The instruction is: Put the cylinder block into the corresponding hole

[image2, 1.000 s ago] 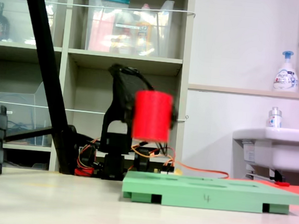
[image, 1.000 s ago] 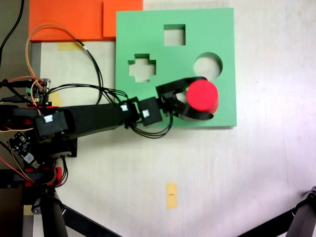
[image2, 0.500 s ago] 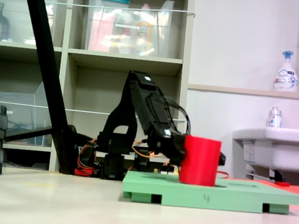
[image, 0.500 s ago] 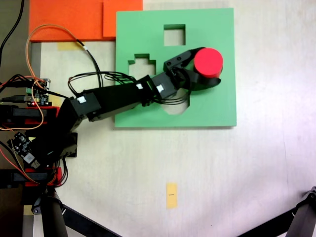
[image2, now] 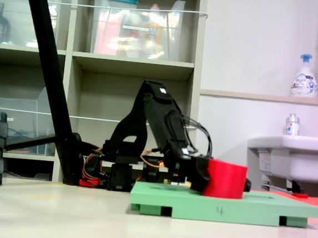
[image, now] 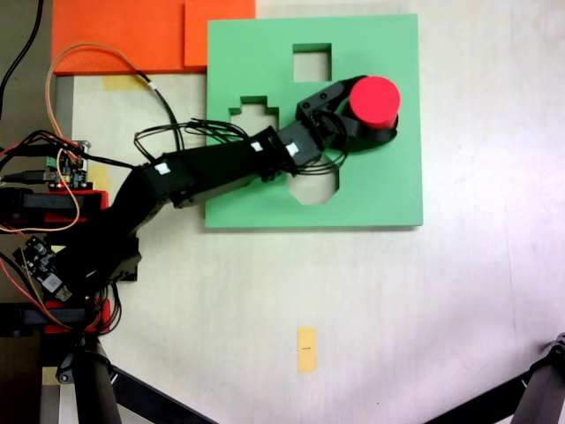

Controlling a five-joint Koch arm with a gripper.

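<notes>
In the first exterior view, seen from above, a black robot arm (image: 212, 168) reaches across a square green foam board (image: 388, 190). Its gripper (image: 366, 119) is closed around a red cylinder (image: 374, 97), one jaw on each side. The cylinder covers the spot where the round hole would be, so the hole itself is hidden. A square hole (image: 312, 61), a stepped hole (image: 254, 110) and an octagonal hole (image: 318, 187) stay open.

In the second exterior view, from table level, the cylinder (image2: 225, 179) is partly sunk into the board (image2: 224, 204), with most of its height above the surface. Only this view shows that depth; only the overhead view shows sideways alignment.

The risk, as I judge it: if the foam cylinder catches on the rim, letting go now could leave it tilted or sitting proud.
</notes>
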